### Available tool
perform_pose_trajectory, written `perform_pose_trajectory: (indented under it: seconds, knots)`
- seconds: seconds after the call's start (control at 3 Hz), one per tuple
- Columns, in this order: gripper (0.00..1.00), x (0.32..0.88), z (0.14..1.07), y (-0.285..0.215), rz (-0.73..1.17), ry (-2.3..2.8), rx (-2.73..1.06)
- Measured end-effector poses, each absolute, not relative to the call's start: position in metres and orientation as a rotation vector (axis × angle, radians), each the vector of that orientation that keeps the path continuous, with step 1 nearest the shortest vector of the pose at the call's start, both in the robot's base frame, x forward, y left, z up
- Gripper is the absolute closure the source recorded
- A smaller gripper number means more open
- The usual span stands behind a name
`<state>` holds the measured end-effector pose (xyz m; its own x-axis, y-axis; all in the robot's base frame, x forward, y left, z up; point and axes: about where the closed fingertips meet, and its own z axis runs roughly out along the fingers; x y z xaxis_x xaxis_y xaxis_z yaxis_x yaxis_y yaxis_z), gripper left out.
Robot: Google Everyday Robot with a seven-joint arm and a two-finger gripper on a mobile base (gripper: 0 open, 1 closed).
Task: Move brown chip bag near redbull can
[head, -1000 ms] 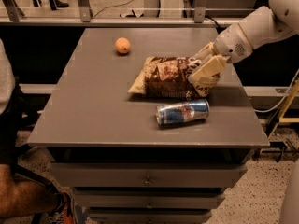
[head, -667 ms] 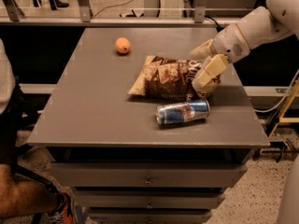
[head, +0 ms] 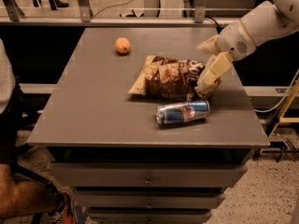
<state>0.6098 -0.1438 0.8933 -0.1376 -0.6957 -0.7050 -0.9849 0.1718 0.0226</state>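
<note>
The brown chip bag (head: 170,77) lies flat on the grey table (head: 88,106), right of centre. The redbull can (head: 182,112) lies on its side just in front of the bag, almost touching its front edge. My gripper (head: 202,65) comes in from the right at the bag's right end. It is open: one cream finger (head: 213,71) hangs down against the bag's right edge, and the other finger (head: 207,45) points left above the bag.
A small orange fruit (head: 123,45) sits at the back of the table, left of the bag. Drawers run below the table's front edge. A person's leg and shoe show at the lower left. A rail runs behind the table.
The lower finger has slid a little to the right, from over the bag to its right edge. The bag, the can and the fruit have not moved.
</note>
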Motion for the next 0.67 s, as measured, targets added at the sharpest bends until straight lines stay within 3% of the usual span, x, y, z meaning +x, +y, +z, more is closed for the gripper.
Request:
perform_pose_trajectory:
  seconds: [0.67]
  knots:
    - [0.00,0.578,0.934,-0.188,0.431,1.978,-1.470]
